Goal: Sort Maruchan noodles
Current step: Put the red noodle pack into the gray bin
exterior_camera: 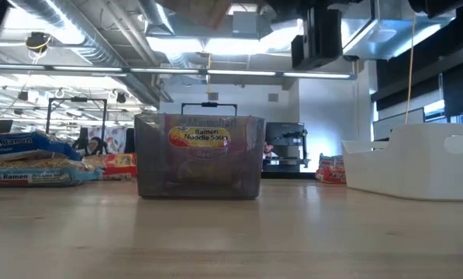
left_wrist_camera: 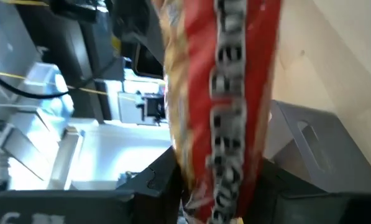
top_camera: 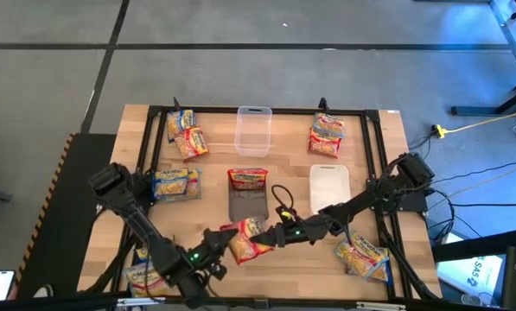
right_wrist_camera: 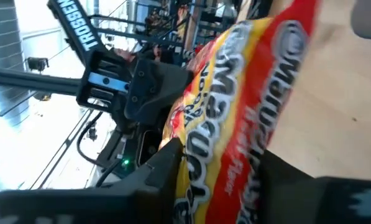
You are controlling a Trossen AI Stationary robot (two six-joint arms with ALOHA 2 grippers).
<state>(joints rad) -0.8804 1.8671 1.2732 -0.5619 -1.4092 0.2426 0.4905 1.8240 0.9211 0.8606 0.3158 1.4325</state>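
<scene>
While both arms meet over the front middle of the wooden desk (top_camera: 214, 186), a red-labelled Maruchan packet (top_camera: 249, 244) hangs between them, just in front of the grey container (top_camera: 247, 206). The left gripper (top_camera: 216, 248) has its two fingers closed on one end of this packet; in the left wrist view the red wrapper (left_wrist_camera: 225, 106) stands up between the dark fingers (left_wrist_camera: 154, 186). The right gripper (top_camera: 270, 235) sits at the packet's other end, and in the right wrist view the packet (right_wrist_camera: 235, 130) lies between its fingers (right_wrist_camera: 154, 180), but whether they have pressed onto it I cannot tell.

Another red packet (top_camera: 248, 178) stands at the far edge of the grey container; the low view shows it through the container's tinted wall (exterior_camera: 200, 159). A clear container (top_camera: 252, 130) sits at the far middle and a white container (top_camera: 329, 187) to the right of the grey one.

Other packets lie in small heaps: at the far left (top_camera: 187, 134), the far right (top_camera: 327, 135), the left middle (top_camera: 175, 183), the near left corner (top_camera: 145, 278) and the near right (top_camera: 364, 257)
</scene>
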